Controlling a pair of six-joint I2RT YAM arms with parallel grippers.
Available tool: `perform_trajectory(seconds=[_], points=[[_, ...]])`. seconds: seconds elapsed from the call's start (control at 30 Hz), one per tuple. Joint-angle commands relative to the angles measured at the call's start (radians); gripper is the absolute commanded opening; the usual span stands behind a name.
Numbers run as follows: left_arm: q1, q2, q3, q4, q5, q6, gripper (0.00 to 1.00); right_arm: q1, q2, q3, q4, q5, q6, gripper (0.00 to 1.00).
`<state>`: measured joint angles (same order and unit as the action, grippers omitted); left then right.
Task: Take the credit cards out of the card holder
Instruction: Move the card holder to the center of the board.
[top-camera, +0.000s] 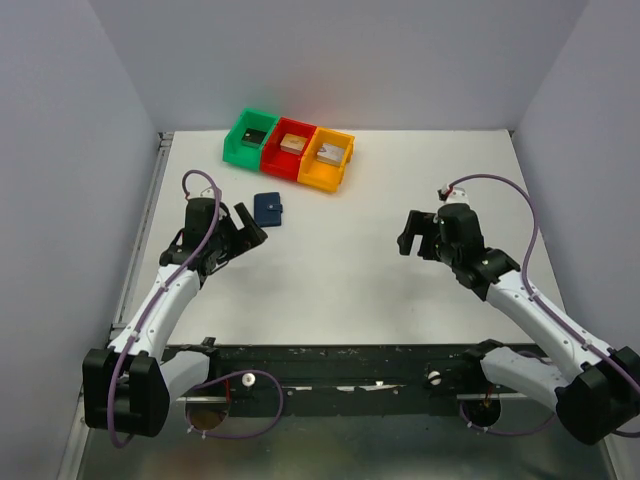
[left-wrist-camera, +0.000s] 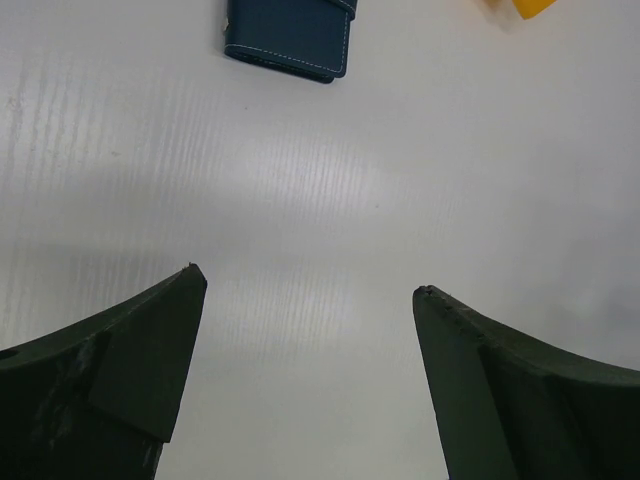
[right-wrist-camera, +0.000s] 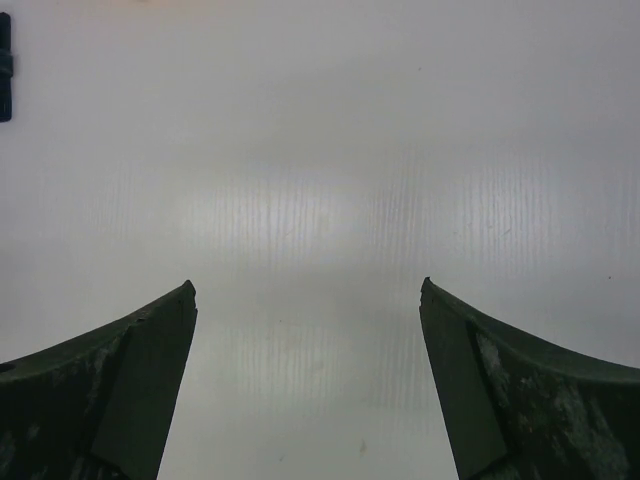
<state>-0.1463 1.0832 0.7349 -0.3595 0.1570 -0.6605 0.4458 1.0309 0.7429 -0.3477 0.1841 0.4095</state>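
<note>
The card holder (top-camera: 267, 209), a small navy blue wallet, lies closed on the white table in front of the coloured bins. It also shows at the top of the left wrist view (left-wrist-camera: 288, 38) and as a sliver at the left edge of the right wrist view (right-wrist-camera: 5, 66). No credit cards are visible; they are hidden. My left gripper (top-camera: 248, 226) is open and empty, just left of and nearer than the card holder, not touching it. My right gripper (top-camera: 412, 232) is open and empty over bare table at the right.
A green bin (top-camera: 250, 136), a red bin (top-camera: 290, 149) and an orange bin (top-camera: 326, 159) stand in a row at the back, each with a small block inside. A corner of the orange bin (left-wrist-camera: 525, 7) shows in the left wrist view. Grey walls enclose the table.
</note>
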Motion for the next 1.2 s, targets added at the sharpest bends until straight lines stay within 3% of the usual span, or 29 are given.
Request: perform_trajectory(seconds=[0.0, 0.33, 0.67, 0.87, 0.97, 1.03, 1.17], points=[[-0.001, -0.031, -0.020, 0.008, 0.013, -0.010, 0.99, 0.002, -0.019, -0.011, 0.004, -0.043, -0.006, 1.00], [-0.001, -0.052, -0.026, -0.039, -0.098, -0.014, 0.98, 0.002, -0.008, -0.007, 0.013, -0.074, 0.037, 0.99], [-0.009, -0.095, -0.124, 0.088, -0.136, -0.019, 0.99, 0.004, -0.002, -0.046, 0.079, -0.084, 0.069, 0.98], [-0.007, -0.019, -0.105, 0.247, -0.148, -0.007, 0.87, 0.002, 0.017, -0.086, 0.173, -0.145, 0.104, 0.98], [0.004, 0.139, 0.009, 0.234, -0.133, 0.019, 0.75, 0.002, 0.031, -0.062, 0.156, -0.233, 0.100, 0.91], [0.019, 0.237, 0.079, 0.240, -0.068, 0.010, 0.62, 0.002, 0.028, -0.066, 0.159, -0.265, 0.092, 0.90], [0.022, 0.360, 0.158, 0.284, -0.045, -0.033, 0.61, 0.002, 0.017, -0.088, 0.170, -0.278, 0.080, 0.89]])
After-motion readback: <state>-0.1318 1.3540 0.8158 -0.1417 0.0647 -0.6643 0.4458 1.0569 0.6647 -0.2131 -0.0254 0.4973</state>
